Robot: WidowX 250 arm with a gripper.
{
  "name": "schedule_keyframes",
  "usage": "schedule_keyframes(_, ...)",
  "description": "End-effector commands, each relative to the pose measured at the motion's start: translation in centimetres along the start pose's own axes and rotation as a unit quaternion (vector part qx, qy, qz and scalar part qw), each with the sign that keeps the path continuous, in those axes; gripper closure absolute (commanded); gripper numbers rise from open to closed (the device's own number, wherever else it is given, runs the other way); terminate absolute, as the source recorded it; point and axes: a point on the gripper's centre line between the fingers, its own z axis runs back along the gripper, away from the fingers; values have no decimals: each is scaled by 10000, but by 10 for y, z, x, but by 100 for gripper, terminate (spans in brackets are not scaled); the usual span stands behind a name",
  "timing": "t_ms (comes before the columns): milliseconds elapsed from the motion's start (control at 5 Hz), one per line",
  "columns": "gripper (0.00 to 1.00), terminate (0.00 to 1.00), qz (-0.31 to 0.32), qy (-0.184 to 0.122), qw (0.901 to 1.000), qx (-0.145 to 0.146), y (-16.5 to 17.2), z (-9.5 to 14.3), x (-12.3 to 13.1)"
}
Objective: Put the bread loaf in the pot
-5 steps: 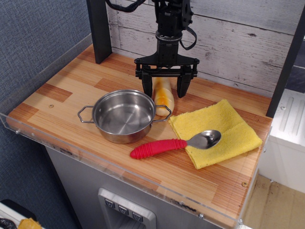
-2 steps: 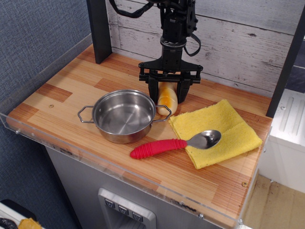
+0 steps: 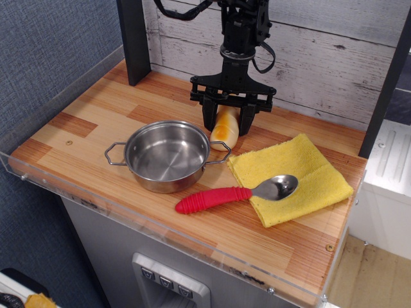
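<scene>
The wooden worktop (image 3: 96, 112) is striped in light and reddish planks, edged by a clear plastic rim, and backed by a whitewashed plank wall (image 3: 321, 45) with a dark post (image 3: 133, 38) at its rear left. A black robot arm (image 3: 243, 32) comes down from the top centre in front of that wall. To the right lies a folded yellow cloth (image 3: 308, 173), its left side under the bowl of a spoon (image 3: 239, 192) whose red ribbed handle runs left onto the bare wood. Left of centre stands the pot (image 3: 167, 156), shiny steel, shallow, with an angular wire handle on each side and nothing visible inside it. At the end of the arm the pincer (image 3: 227, 119) points downward with its two black fingers pinching the bread loaf (image 3: 224, 130) from either side at its far end. The loaf is pale cream with an orange-golden glossy top; it sits just behind the pot's right handle, between pot and cloth, its near end low by the wood, outside the pot.
</scene>
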Motion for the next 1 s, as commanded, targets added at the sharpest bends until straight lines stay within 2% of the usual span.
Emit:
schedule_keyframes(0,100,0,-1019,-752,9919,-44,-5,59,15)
schedule_keyframes(200,100,0,-1461,-1260,9811,162,-13,106,15)
schedule_keyframes(400,100,0,-1723,-1721,9686,507,-22,139,7)
schedule_keyframes(600,100,0,-1534,-1574,9749,362,-7,139,-4)
schedule_keyframes(800,100,0,-741,-1297,9880,395,35,129,-25)
